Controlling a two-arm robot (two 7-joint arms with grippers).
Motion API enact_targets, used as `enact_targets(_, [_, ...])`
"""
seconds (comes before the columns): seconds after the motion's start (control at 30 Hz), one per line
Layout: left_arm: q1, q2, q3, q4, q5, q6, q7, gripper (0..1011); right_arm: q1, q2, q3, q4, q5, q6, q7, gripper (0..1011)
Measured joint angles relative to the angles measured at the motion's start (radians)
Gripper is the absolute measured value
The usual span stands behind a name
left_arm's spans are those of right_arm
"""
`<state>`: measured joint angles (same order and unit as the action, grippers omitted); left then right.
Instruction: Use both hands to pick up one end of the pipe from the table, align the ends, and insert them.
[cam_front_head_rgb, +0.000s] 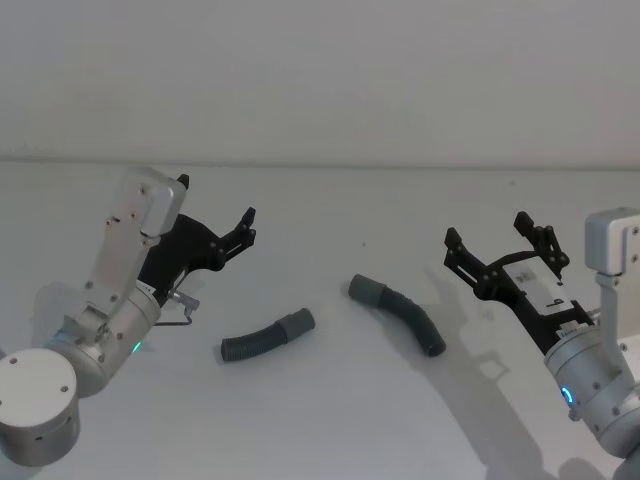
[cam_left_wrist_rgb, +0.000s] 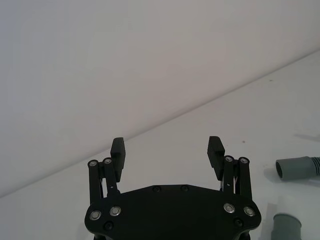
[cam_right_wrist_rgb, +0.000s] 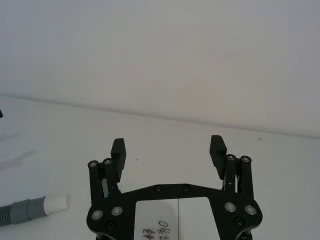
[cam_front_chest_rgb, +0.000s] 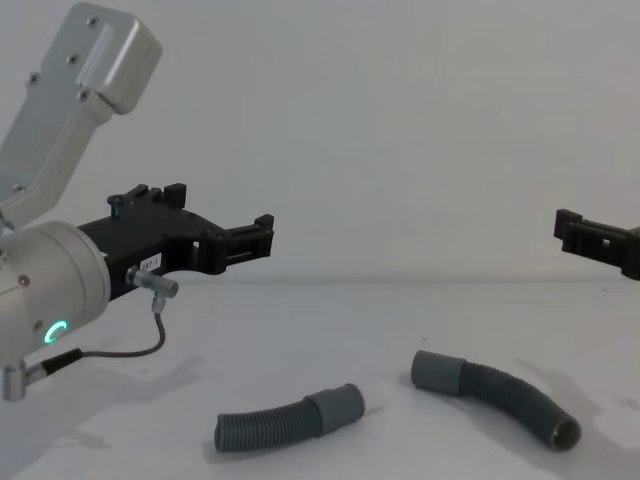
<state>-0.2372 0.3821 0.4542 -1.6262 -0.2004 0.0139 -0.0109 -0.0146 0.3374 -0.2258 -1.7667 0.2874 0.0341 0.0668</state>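
On the table (cam_front_head_rgb: 330, 430), the left hose piece (cam_front_head_rgb: 265, 338) and right hose piece (cam_front_head_rgb: 400, 312) are laid apart. Left gripper (cam_left_wrist_rgb: 166, 150) and right gripper (cam_right_wrist_rgb: 167, 149) are held above, fingers spread, empty. Grasped far from the cuffs (cam_front_head_rgb: 298, 323), misalignment is expected.

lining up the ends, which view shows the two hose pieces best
Head view: left piece and right piece lie whole, cuffs facing. Chest shows them side-on, left wrist two cuffs, right wrist one white-tipped cuff.

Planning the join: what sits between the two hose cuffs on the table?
Nothing: in the head view, only bare table separates the left hose cuff from the right hose cuff.
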Motion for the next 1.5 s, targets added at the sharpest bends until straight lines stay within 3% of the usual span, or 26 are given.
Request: enact_targets(1.5, [0.000,0.000,0.000,0.000,0.000,0.000,0.000,1001,0.000,0.000,0.000,0.000,0.000,0.000,0.000,1002])
